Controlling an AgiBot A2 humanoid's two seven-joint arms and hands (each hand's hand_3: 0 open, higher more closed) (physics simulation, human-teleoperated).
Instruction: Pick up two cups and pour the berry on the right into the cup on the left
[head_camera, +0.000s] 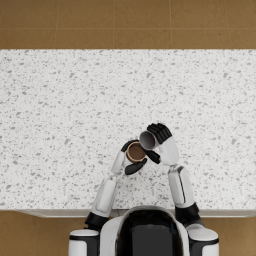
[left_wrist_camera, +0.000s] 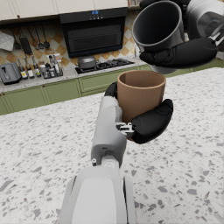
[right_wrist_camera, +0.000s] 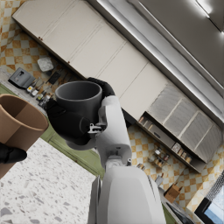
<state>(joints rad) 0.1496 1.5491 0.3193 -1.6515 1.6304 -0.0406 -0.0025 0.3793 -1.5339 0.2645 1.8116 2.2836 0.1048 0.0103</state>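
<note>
Left robot hand (head_camera: 131, 159) grips the brown cup (head_camera: 135, 151) upright above the speckled worktop (head_camera: 60, 110). Right robot hand (head_camera: 161, 137) grips the grey cup (head_camera: 147, 140), tilted with its rim just beside the brown cup's.

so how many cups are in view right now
2. The brown cup is upright in the left hand; the grey cup is tilted in the right hand, just above the brown one. No others are visible on the counter.
</note>
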